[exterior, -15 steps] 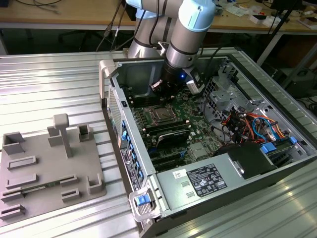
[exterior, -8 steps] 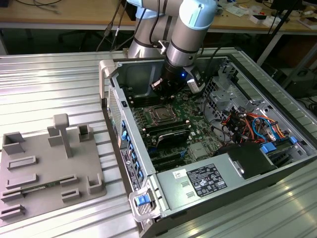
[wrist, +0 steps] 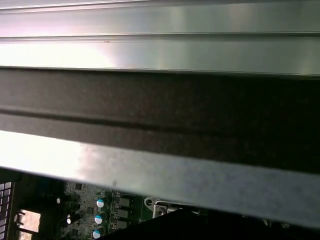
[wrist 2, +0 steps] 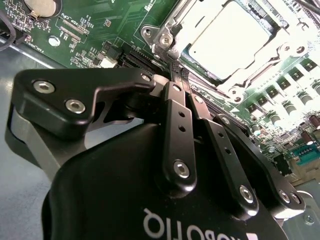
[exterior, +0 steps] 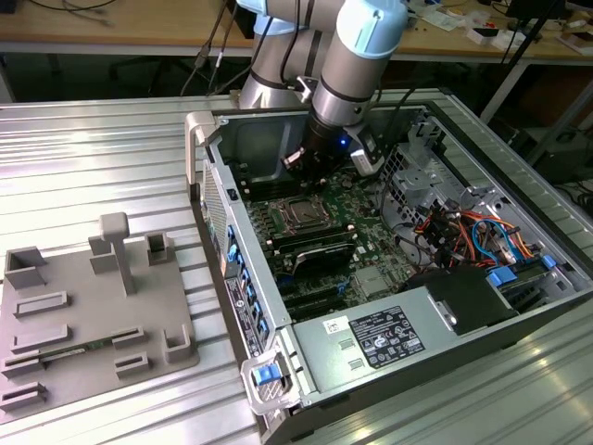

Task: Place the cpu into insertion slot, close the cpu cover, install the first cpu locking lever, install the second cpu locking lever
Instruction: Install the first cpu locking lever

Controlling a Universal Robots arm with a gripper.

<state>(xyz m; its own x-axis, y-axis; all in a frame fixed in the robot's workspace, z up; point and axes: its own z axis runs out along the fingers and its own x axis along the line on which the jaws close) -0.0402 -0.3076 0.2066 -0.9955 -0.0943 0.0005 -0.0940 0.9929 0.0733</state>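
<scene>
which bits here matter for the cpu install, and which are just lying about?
Job: cpu, insertion slot, cpu cover, claw.
Lying about: grey fixture plate, power supply, orange and blue cables.

The insertion slot (exterior: 303,212) was set inside the case (exterior: 233,271), with the fixture plate (exterior: 83,320) laid at the exterior view's left.

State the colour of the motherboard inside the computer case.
Green. The motherboard shows best in the second wrist view.
</scene>
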